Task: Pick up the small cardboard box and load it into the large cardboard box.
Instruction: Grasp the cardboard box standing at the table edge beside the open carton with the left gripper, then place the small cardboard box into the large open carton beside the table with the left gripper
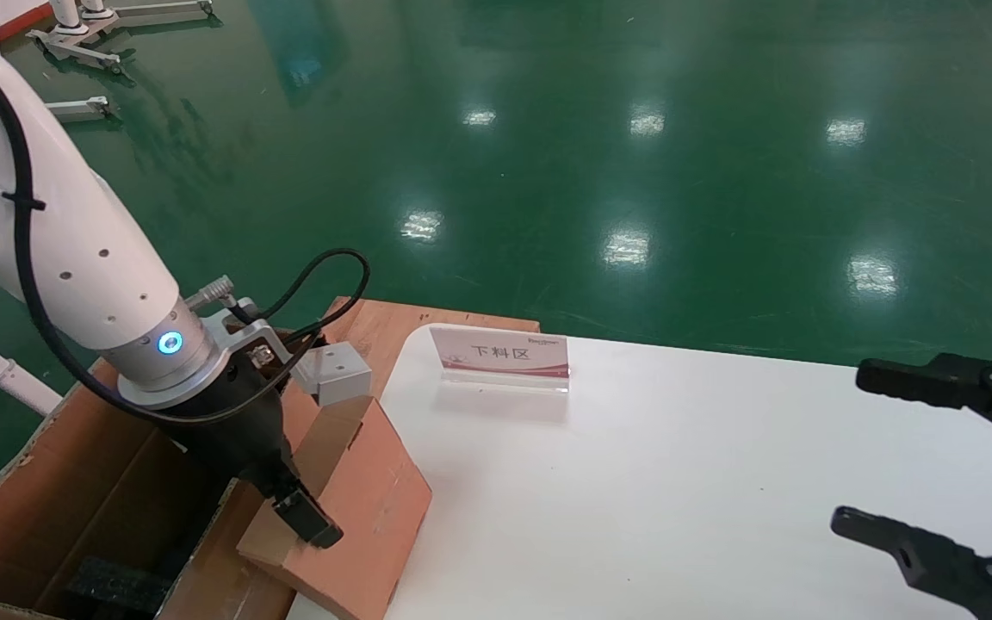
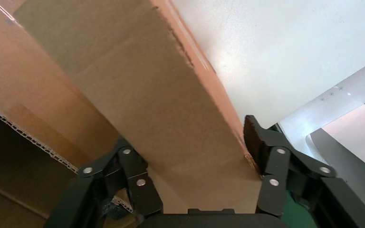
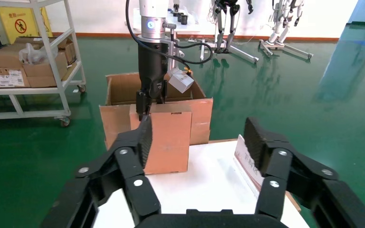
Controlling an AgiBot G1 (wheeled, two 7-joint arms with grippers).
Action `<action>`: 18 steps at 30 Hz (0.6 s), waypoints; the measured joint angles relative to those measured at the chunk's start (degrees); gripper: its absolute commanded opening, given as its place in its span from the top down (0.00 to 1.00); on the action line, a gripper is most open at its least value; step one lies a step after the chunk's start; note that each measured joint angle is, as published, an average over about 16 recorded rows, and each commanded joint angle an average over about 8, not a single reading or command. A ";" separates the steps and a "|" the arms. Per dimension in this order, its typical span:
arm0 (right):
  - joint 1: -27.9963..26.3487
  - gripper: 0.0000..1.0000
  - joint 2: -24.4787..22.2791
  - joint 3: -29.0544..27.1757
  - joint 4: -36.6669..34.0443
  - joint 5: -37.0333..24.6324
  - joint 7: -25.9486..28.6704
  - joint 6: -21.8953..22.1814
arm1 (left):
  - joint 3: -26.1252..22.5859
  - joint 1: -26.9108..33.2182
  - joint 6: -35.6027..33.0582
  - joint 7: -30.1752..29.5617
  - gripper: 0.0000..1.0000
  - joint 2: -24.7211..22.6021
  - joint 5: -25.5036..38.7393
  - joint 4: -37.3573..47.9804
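- The left gripper (image 1: 311, 523) hangs at the near left edge of the white counter (image 1: 677, 482), its jaws still closing around the small cardboard box (image 1: 356, 508).
- In the left wrist view the left gripper (image 2: 190, 156) has one finger (image 2: 261, 142) beside the box's reddish outer face and the other beside the opposite face, with the paler tan narrow side of the small cardboard box (image 2: 138, 90) running away from between the jaws.
- The box is upright, its upper narrow side between the jaws and its broad reddish face going straight down.
- Whether the box's lower end touches the counter cannot be told.
- The large cardboard box (image 1: 74, 508) stands just beside the jaws on the side away from the counter, flaps up, with a black foam block (image 1: 113, 584) on its floor below the jaws.
- In the right wrist view the small cardboard box (image 3: 164, 137) shows against the counter in front of the large cardboard box (image 3: 123, 99), under the left gripper (image 3: 145, 102).
- The right gripper (image 1: 901, 456) is parked over the right side of the counter, well apart from the boxes, jaws wide apart and holding nothing; its own camera shows the same right gripper (image 3: 197, 142).
- A small placard (image 1: 500, 357) stands on the counter, well beyond the left jaws.
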State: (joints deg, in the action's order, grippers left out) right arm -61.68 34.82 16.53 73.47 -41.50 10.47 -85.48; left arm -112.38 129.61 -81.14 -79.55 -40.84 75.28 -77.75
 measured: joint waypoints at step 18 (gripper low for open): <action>0.00 1.00 0.00 0.00 -0.01 0.00 0.00 0.00 | 0.25 0.18 -0.15 0.35 1.00 -0.05 -0.43 0.50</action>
State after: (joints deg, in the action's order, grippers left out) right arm -61.69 34.82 16.53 73.46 -41.51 10.47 -85.48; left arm -112.14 129.78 -81.28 -79.20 -40.89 74.84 -77.26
